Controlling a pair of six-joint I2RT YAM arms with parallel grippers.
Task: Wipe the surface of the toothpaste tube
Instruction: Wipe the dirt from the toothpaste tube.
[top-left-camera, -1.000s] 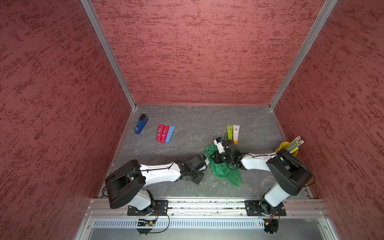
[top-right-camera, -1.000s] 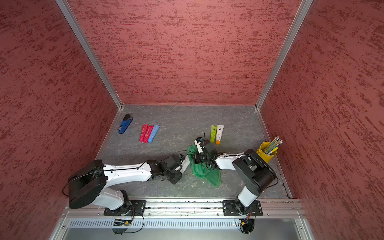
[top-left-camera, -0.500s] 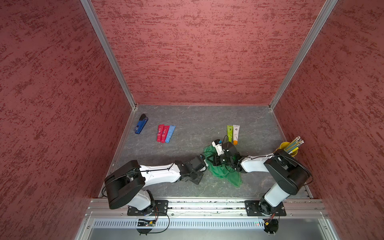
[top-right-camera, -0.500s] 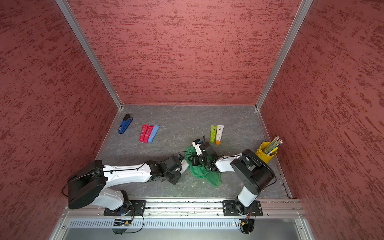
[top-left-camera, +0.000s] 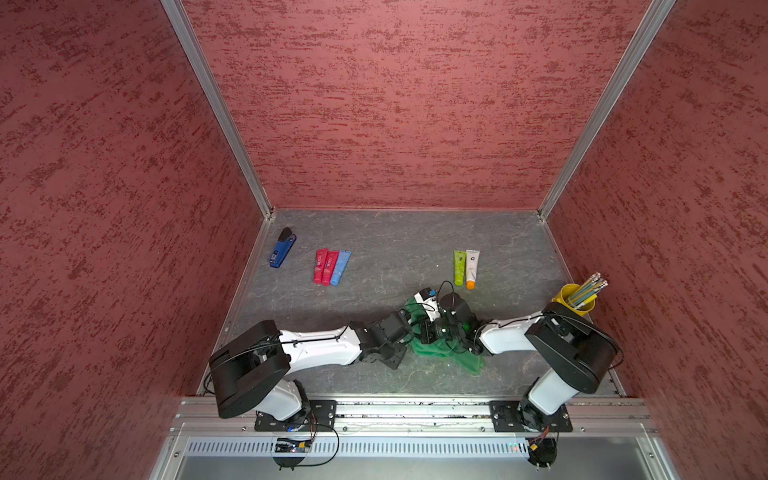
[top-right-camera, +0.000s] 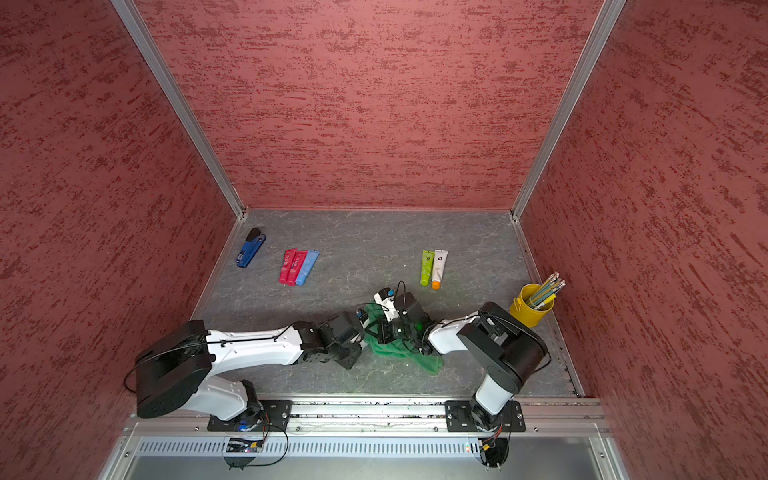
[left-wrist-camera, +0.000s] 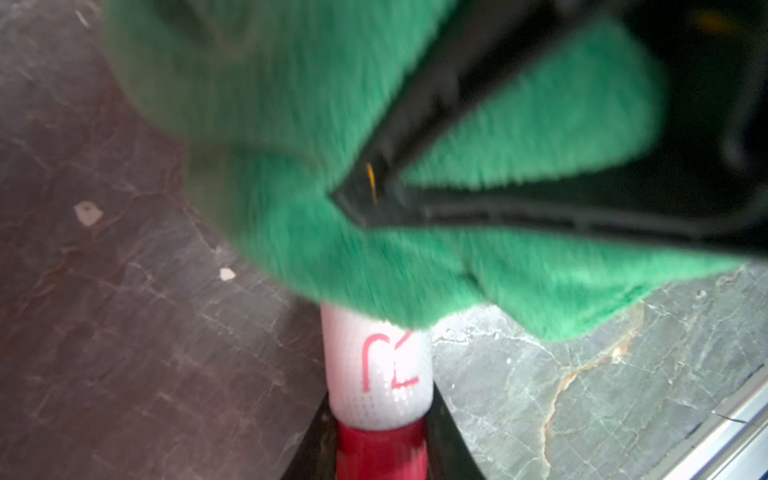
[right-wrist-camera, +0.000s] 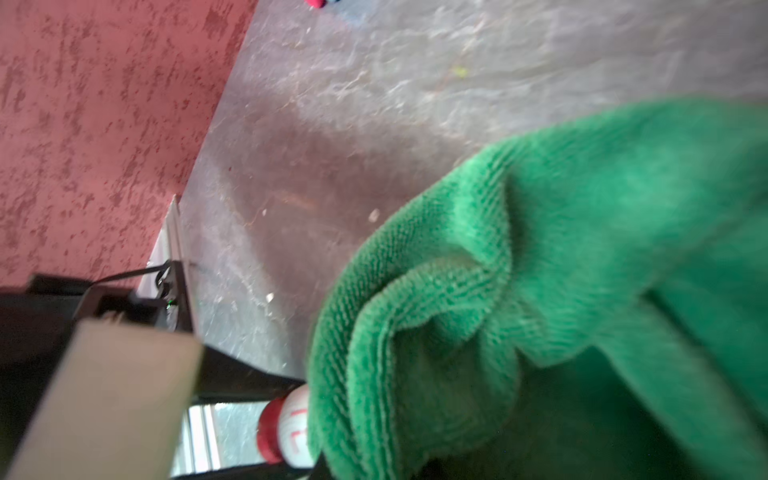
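The toothpaste tube (left-wrist-camera: 376, 365) is gripped at its red-capped end by the left pincer (left-wrist-camera: 380, 440), low at the front middle of the tabletop (left-wrist-camera: 124, 332). The green cloth (left-wrist-camera: 332, 249) is clamped in the closed right pincer (left-wrist-camera: 361, 199) and is draped over most of the tube's body. Only the stretch beside the cap is seen bare. Wiping is judged to be under way, not finished. That bare stretch is yet to be rubbed, and the state of the covered part cannot be told.
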